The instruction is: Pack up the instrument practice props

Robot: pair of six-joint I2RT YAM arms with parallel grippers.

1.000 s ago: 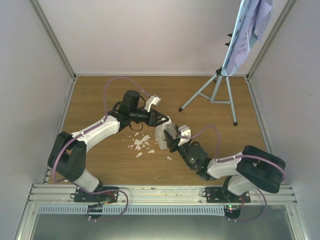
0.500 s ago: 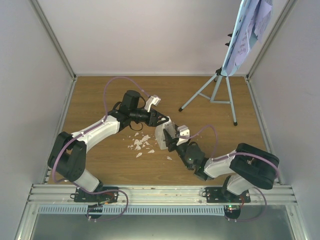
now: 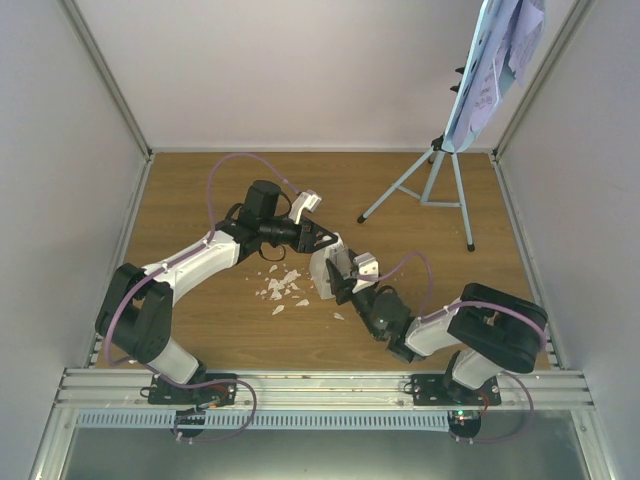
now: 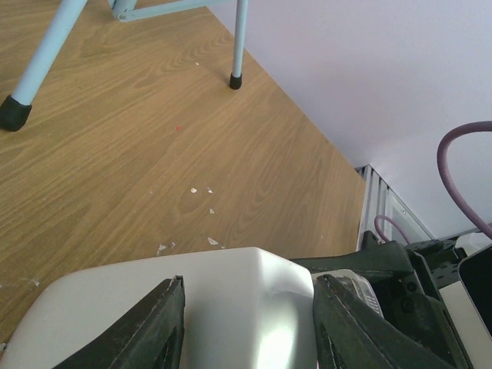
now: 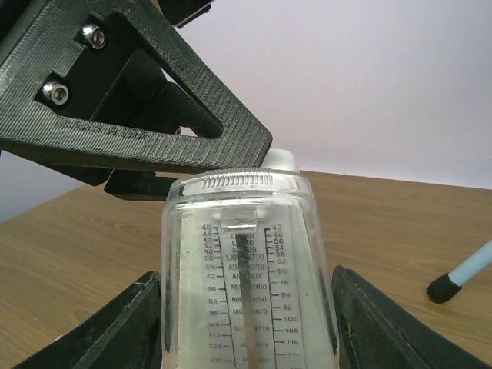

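While both arms meet over the middle of the desk (image 3: 200, 190), position of metronome: the small white metronome (image 3: 325, 272) sits between the two grippers, just right of the scattered crumbs.
Metronome detail: the right wrist view shows its clear cover (image 5: 250, 269) facing the camera, with a printed tempo scale readable behind it. Whether its base rests on the desk cannot be told.
Left gripper: the left gripper (image 3: 330, 241) reaches in from the far-left side. In the left wrist view, its fingers (image 4: 165, 327) are clamped against both flanks of the white body (image 4: 231, 296).
Right gripper: the right gripper (image 3: 338, 284) comes from the near-right side. Its fingers (image 5: 134, 327) lie flush on either side of the clear cover, grasping it low down.
Contact between arms: one finger of the left gripper crosses just above the metronome's top in the right wrist view. Whether it touches the cap cannot be told.
Music stand: the pale-blue tripod music stand (image 3: 437, 170) is upright at the far right corner of the desk, well apart from both grippers.
Sheet music pages: lavender-white sheet music pages (image 3: 505, 40) rest on the stand's tilted tray.
Crumbs: small white crumbs (image 3: 280, 290) lie left of the metronome, toward the near edge.
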